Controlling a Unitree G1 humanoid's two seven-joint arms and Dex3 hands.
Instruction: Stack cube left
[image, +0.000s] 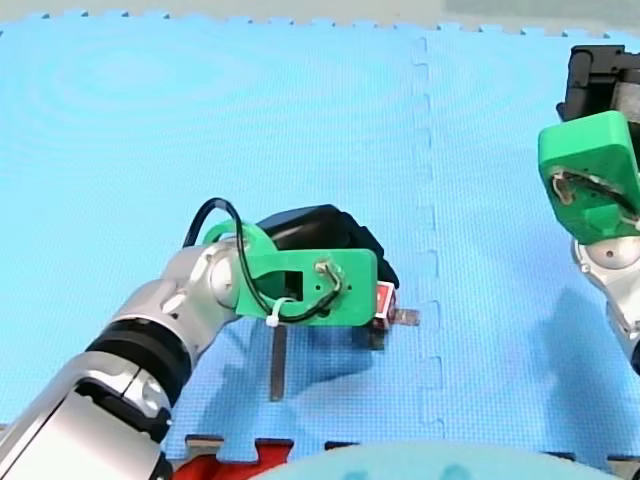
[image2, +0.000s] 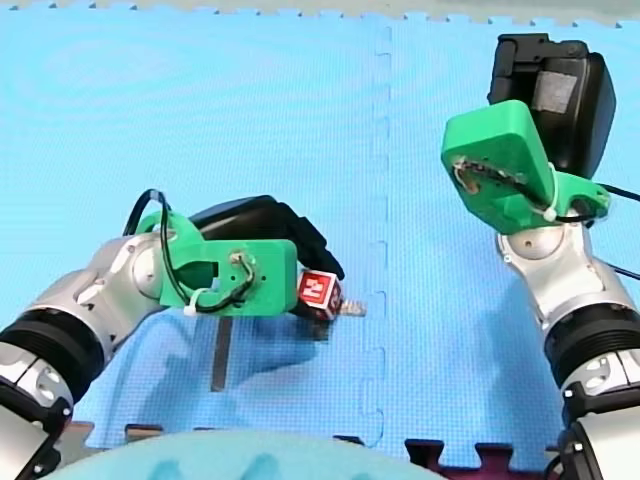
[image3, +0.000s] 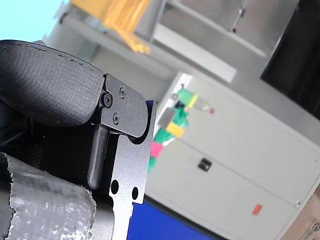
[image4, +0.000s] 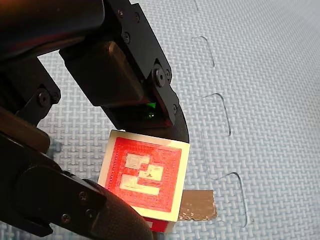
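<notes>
Cube (image2: 317, 290), red-patterned, seemingly pinched in left hand (image2: 262, 222); right hand (image2: 550, 85) aloft.

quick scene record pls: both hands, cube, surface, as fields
left hand: shut on the red cube, low over the mat, near middle
red cube: red patterned face with a white border, held between the fingers
tape patch: silver, on the mat beside the cube
right hand: raised at the right, apart from the cube
mat: blue foam tiles, interlocking seam
</notes>
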